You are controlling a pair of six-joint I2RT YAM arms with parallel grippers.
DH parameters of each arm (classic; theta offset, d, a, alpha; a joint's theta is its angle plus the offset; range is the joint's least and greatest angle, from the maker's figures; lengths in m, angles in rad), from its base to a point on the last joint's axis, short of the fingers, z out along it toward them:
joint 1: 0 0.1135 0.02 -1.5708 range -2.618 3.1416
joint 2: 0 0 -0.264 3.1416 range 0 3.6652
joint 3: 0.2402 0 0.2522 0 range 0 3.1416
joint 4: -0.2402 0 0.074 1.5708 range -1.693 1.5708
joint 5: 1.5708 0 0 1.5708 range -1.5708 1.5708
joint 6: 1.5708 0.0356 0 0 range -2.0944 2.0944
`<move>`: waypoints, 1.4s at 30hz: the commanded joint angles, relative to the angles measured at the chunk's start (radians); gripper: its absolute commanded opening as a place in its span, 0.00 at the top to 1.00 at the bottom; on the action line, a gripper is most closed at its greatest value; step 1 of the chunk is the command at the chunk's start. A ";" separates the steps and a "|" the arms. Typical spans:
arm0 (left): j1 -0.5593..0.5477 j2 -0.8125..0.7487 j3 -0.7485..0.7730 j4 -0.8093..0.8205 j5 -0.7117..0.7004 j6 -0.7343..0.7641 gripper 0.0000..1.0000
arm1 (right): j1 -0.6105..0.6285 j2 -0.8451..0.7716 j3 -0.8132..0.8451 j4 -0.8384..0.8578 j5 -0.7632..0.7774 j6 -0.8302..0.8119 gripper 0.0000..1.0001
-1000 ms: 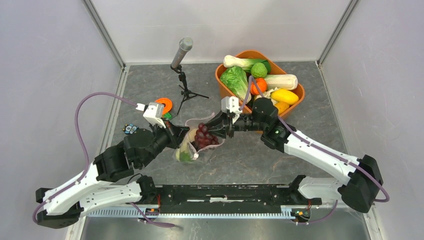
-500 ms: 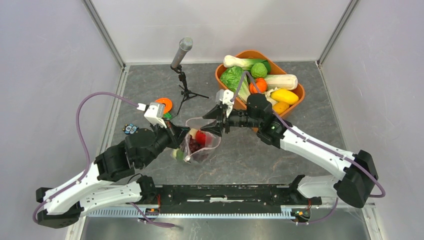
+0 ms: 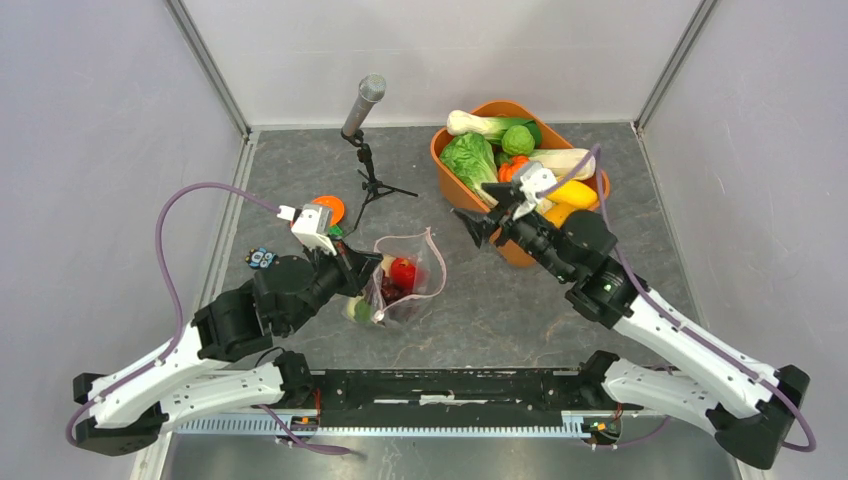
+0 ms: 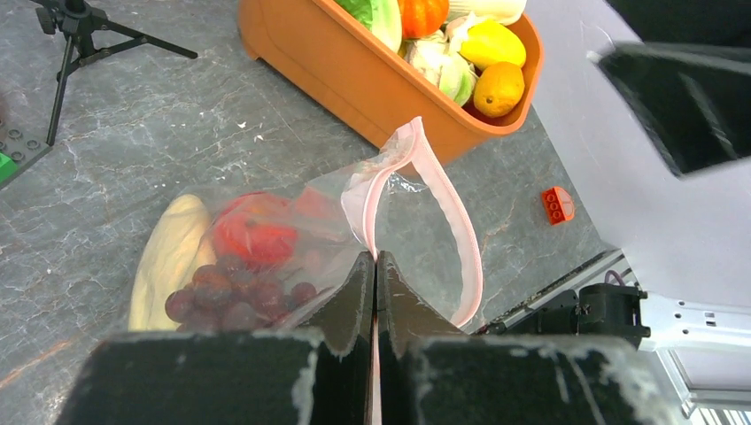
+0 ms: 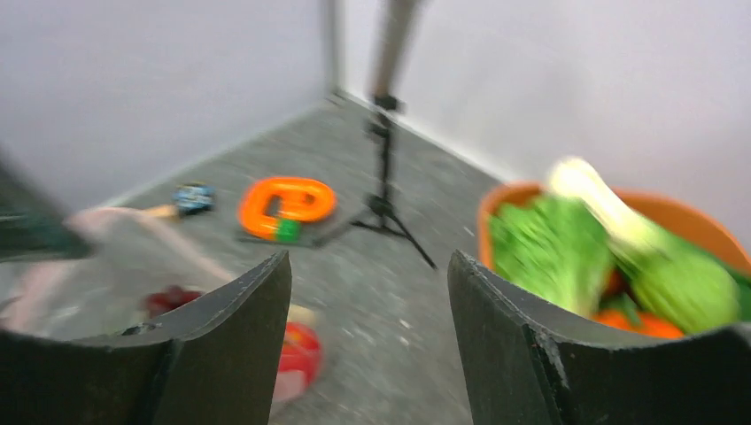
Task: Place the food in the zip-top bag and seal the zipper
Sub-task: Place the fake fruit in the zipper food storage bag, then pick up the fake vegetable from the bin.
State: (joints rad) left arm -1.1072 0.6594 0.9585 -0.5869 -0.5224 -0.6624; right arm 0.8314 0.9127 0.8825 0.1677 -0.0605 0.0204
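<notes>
**Inspector:** Condition of the left gripper [image 4: 374,261]?

**Assessor:** Closed tight on the zipper [image 4: 460,239] strip of the zip-top bag [image 3: 410,275], which it pinches at one point. The rest of the strip loops open beyond the pinch

**Inspector:** Location and contents of the bag?

**Assessor:** On the table [image 3: 300,180], centre of the overhead frame, left of the orange tub [image 3: 437,150] and apart from it. Inside it are a grape bunch [image 4: 230,297], a red piece [image 4: 252,237] and a pale elongated piece [image 4: 168,257]. A green item shows at its lower end, too small to name

**Inspector:** And the right gripper [image 3: 478,225]?

**Assessor:** Fingers spread and nothing between them. It hangs at the tub's near-left wall, upper right of centre. Its own camera view is blurred

**Inspector:** Step in hand, by your judgement?

**Assessor:** Fetching another piece from the tub; filling looks partway done and sealing has not begun

**Inspector:** Recommendations?

**Assessor:** Choose a small piece such as the lemon [image 4: 490,42], not the lettuce [image 3: 467,160]. Grip it across its middle and lower it into the looped opening. The left pinch should stay firm and raised, or the mouth may collapse
</notes>
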 commanded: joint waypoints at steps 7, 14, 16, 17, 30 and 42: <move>0.000 0.027 -0.001 0.058 0.061 -0.014 0.98 | -0.299 0.211 0.085 -0.204 0.237 0.117 0.27; 0.000 0.045 0.000 0.052 0.090 -0.006 0.98 | -0.374 0.344 0.130 -0.133 0.079 0.149 0.20; 0.000 0.046 -0.001 0.052 0.094 -0.007 0.98 | -0.392 0.376 0.151 -0.140 0.082 0.147 0.20; 0.001 0.045 -0.003 0.050 0.095 -0.006 0.98 | -0.401 0.385 0.162 -0.145 0.092 0.156 0.19; 0.000 0.044 -0.004 0.039 0.097 0.003 0.98 | -0.539 0.554 0.201 -0.131 0.176 0.348 0.18; 0.001 0.038 -0.017 0.036 0.099 -0.004 0.98 | -0.559 0.668 0.170 -0.053 0.184 0.494 0.23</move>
State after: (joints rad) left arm -1.1072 0.7048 0.9527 -0.5739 -0.4263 -0.6624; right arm 0.2840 1.5684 1.0592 0.0593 0.1066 0.4221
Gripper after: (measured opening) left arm 0.037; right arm 0.787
